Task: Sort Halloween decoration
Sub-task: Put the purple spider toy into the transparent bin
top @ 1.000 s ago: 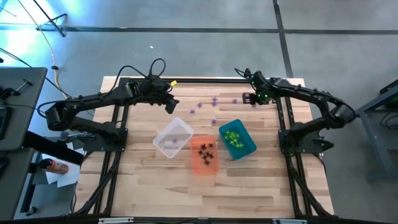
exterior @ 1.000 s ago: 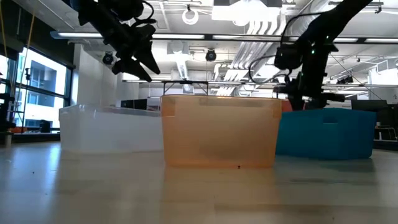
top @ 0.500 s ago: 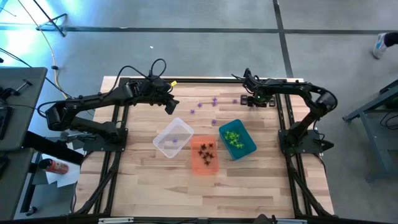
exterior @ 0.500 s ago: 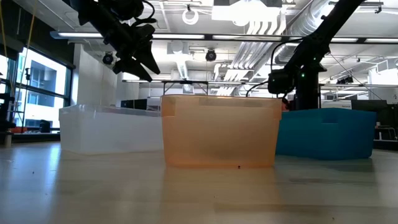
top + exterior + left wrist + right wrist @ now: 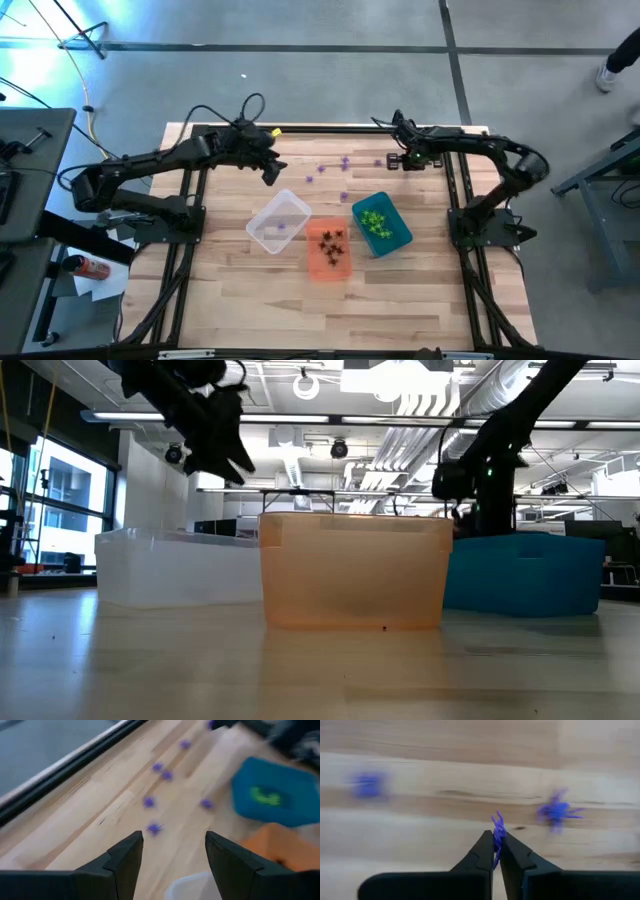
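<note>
Three bins (image 5: pixel 330 235) are set in a row mid-counter (image 5: pixel 400 300). Loose spiders (image 5: pixel 343 163) are scattered at twelve o'clock of them.

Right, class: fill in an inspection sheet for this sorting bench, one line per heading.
Surface: wooden table, bare at the near end.
Job's things: loose purple spiders at the far side; clear bin, orange bin with black ones, teal bin with green ones.
Clutter: nothing seen on the table.
Grippers: left gripper open, above the table beyond the clear bin; right gripper shut on a purple spider.
Cables: a loop over the left arm.
Surroundings: grey floor, side bench.
</note>
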`<state>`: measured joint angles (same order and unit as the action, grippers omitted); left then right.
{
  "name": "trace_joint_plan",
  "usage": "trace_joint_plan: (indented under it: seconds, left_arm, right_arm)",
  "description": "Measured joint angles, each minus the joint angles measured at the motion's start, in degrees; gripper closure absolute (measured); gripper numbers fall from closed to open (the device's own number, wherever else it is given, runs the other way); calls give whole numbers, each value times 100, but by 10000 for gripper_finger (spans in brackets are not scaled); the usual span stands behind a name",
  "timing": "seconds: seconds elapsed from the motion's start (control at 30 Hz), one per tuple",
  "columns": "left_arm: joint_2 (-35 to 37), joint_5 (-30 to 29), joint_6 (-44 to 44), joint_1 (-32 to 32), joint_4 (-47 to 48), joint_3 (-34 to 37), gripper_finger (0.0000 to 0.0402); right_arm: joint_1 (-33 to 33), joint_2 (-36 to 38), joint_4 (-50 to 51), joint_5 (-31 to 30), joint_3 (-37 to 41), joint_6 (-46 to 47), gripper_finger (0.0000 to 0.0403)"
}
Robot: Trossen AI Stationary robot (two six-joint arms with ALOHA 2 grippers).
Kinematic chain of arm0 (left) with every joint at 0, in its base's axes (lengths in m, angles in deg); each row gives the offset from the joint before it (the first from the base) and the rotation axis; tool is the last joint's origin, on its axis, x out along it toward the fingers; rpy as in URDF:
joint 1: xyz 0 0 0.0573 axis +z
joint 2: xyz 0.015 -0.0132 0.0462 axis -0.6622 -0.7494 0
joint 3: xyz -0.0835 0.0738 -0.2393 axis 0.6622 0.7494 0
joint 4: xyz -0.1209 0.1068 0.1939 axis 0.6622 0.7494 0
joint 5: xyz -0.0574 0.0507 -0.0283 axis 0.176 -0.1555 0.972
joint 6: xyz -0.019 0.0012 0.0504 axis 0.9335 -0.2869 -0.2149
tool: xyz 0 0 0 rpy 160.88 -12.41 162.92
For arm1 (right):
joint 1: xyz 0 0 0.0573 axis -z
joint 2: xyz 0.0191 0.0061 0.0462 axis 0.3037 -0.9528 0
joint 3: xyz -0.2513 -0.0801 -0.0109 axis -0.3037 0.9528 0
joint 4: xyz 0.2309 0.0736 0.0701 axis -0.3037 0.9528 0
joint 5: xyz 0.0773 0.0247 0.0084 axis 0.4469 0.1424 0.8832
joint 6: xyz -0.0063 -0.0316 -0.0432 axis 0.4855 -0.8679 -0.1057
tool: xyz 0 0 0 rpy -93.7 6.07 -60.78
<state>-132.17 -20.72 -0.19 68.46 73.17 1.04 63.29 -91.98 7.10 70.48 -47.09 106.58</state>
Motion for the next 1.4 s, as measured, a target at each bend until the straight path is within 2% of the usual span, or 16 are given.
trace_joint_plan:
  seconds: [0.07,0.17,0.27,0.43,0.57,0.77,0.9,1.13,1.27,1.4]
  left_arm:
    - [278,232,-193,102,-37,-1,200]
    - [644,185,-415,268,-61,-4,200]
    - [973,180,-654,444,-375,-3,200]
    - [1096,281,-595,576,-1430,-3,200]
    - [982,681,-554,574,-2102,-5,200]
    - [782,1323,-333,546,-2608,-8,200]
    - [740,1795,-252,545,-2714,-8,200]
    - [792,1851,-50,547,-2853,-5,200]
    - [862,1886,197,547,-3384,-8,200]
    - [893,1883,251,552,-3895,-10,200]
  right_arm:
    - [-29,394,-21,200,-1,-191,387]
    - [-140,1161,-33,375,0,-473,391]
    - [-354,2037,-391,769,-2,-1231,398]
    - [-957,3234,-1724,2057,-2,-2108,398]
    - [-1564,3617,-3052,2406,-7,-2477,399]
    - [-2202,3463,-4400,2408,-9,-3021,399]
    - [-2287,3358,-4639,2410,-9,-3167,399]
    - [-2280,3268,-4714,2409,-9,-2885,399]
    - [-2564,2669,-5176,2788,-15,-2404,399]
    - [-3016,1639,-5774,2941,-15,-2637,399]
